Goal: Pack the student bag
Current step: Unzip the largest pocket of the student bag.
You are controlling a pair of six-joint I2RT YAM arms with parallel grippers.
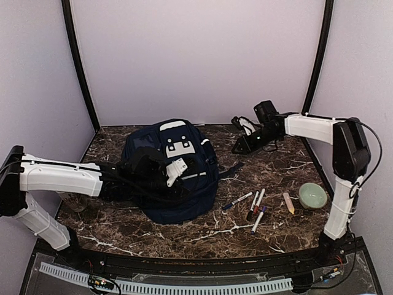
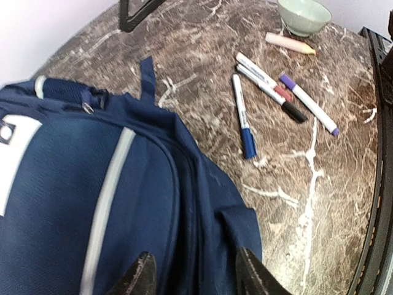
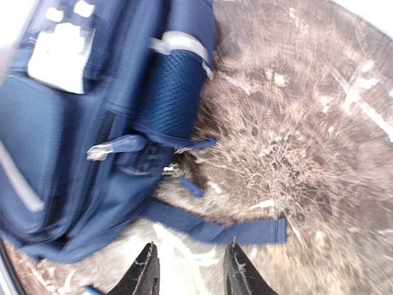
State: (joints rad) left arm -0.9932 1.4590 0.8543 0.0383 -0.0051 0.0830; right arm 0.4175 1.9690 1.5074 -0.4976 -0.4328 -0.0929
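Both grippers have their jaws parted with nothing held. The left gripper [image 2: 196,278] has its dark fingers [image 2: 141,275] spread wide just over the near edge of the student bag [image 2: 55,203], with navy fabric showing in the gap; whether the tips touch the cloth cannot be told. The right gripper [image 3: 190,273] hangs with its fingers [image 3: 146,270] apart over bare table [image 3: 319,153], just short of a loose blue strap [image 3: 215,231] that trails from the bag across the marble. The bag lies flat on the left-centre of the dark veined tabletop, front side up, with the left arm stretched across it in the overhead view. A thin white stripe [image 2: 107,203] runs along its front pocket, a grey-white patch [image 3: 58,52] sits near its top, and a mesh side pocket [image 3: 172,92] faces the right arm. To the bag's right, apart from it, four markers lie on the table: a blue-capped marker [image 2: 244,117] closest to the bag, then a black-capped marker [image 2: 296,114] with a red-capped marker [image 2: 258,70] lying against it, and a purple-capped marker [image 2: 309,103] just beyond. Further right rest a peach crayon [image 2: 288,43] and a pale green bowl [image 2: 304,15], near each other by the right arm's base.
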